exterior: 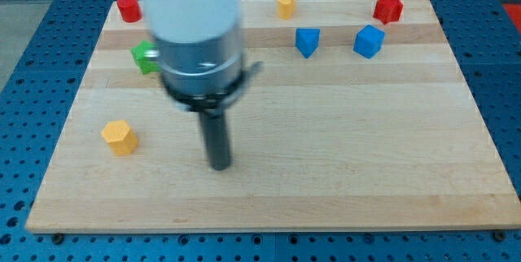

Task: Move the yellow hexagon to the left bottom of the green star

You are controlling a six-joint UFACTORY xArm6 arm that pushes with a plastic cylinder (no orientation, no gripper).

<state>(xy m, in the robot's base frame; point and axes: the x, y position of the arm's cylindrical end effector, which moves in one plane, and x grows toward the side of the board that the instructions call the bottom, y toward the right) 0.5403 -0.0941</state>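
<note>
The yellow hexagon (120, 137) lies on the wooden board (342, 172) at the view's left, toward the bottom. The green star (146, 56) sits above it near the view's upper left, partly hidden behind the arm's white body. My tip (220, 164) is on the board to the right of the yellow hexagon, well apart from it, and below and right of the green star.
A red block (128, 7) sits at the top left corner and a red star (388, 8) at the top right. A yellow block (286, 4) is at the top middle. Two blue blocks (307, 41) (368, 41) lie right of centre near the top.
</note>
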